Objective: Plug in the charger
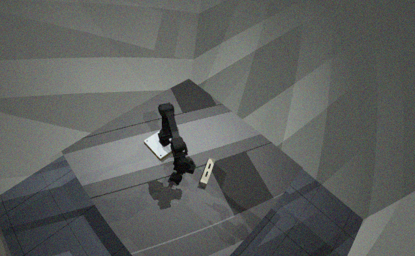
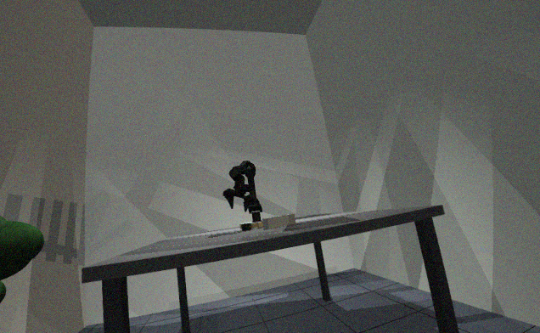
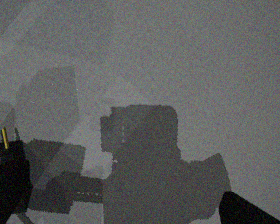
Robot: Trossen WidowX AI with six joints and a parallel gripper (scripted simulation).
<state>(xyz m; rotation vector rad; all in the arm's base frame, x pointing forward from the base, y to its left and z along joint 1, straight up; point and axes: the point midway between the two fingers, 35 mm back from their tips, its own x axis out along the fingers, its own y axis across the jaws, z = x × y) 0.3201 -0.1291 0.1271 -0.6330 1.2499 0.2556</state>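
left of the table (image 2: 263,246), a green tree (image 2: 4,244) stands in the foreground. the jaws (image 1: 183,174) (image 2: 239,207) hang spread and empty over the table, the black charger (image 2: 245,227) (image 3: 8,182) lying low on it, unplugged, gold prongs showing. right of it, the pale power strip (image 1: 205,179) (image 2: 278,222) sits well inside the edges.

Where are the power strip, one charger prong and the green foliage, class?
Power strip (image 1: 204,179) (image 2: 278,222): top view, upper face near one end; exterior view, long side.
Charger prong (image 3: 4,138): wrist view, middle of the brass-coloured blade.
Green foliage (image 2: 6,242): exterior view, upper clump.
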